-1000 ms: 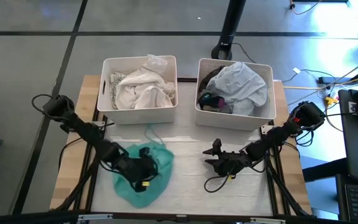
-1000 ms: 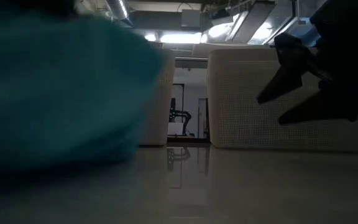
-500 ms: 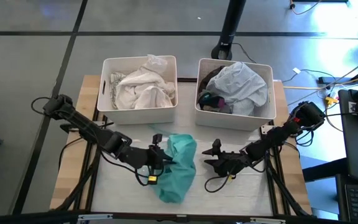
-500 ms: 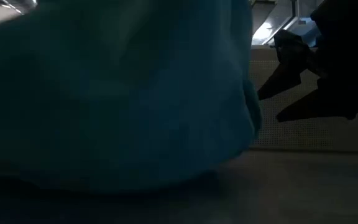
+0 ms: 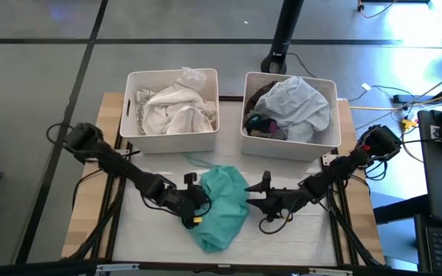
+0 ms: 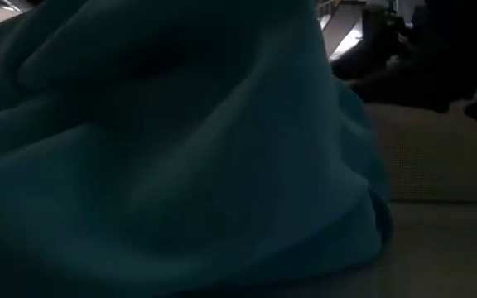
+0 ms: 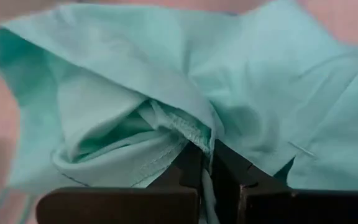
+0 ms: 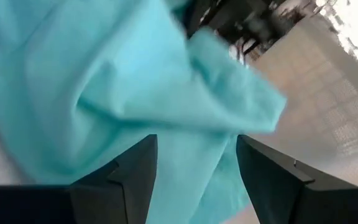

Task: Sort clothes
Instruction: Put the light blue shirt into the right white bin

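The crumpled teal-green fabric garment (image 5: 223, 207) is hanging over the bench (image 5: 313, 245) in front of the two white rectangular plastic bins, between the two arms. The left gripper (image 5: 199, 208) is clenching its jaws on a hemmed fold of it, as the left wrist view shows (image 7: 185, 134). The right gripper (image 5: 256, 202) is sitting just beside the garment's other edge with its jaws released and spread, the cloth hanging in front of its fingers (image 8: 126, 174) but not between them.

The grip looks thin: only a seam fold is pinched, so a quick move could be letting the cloth slide out, or leaving its lower part dragging across the bench. If the right gripper closes now, it could be catching a loose layer and pulling against the left one. The trailing part could also snag on a bin's front wall.

The left white bin (image 5: 129, 115) is holding white fabric garments (image 5: 176, 109); the right white bin (image 5: 245, 130) is piled with a pale grey-blue garment (image 5: 301, 103) rising to its rim, so room there is tight. The bench in front of the garment is offering open space, though its front edge is near.
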`<action>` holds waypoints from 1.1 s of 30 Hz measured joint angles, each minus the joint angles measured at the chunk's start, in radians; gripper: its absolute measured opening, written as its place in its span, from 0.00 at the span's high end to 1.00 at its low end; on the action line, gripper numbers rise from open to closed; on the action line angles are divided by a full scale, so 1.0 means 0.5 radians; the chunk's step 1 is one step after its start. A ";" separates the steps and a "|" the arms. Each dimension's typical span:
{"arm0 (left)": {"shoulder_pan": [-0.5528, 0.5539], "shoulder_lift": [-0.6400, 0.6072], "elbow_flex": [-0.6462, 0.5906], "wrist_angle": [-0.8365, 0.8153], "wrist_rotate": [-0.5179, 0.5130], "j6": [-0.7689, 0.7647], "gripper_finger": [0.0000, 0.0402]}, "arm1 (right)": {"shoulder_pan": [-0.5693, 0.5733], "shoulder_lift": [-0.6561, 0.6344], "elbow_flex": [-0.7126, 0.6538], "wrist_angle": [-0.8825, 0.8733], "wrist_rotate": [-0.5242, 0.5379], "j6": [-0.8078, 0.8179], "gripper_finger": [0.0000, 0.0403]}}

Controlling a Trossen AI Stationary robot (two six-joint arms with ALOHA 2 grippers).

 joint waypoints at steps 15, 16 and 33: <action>0.204 0.465 -0.050 0.247 -0.007 -0.001 0.97 | -0.251 0.492 0.493 -0.093 -0.780 -0.223 0.45; 0.212 0.474 -0.050 0.250 -0.009 -0.003 0.97 | -0.267 0.531 0.559 -0.232 -0.739 -0.219 0.45; 0.196 0.489 -0.059 0.532 0.070 0.152 0.95 | -0.543 0.926 0.866 -0.838 -0.638 -0.137 0.61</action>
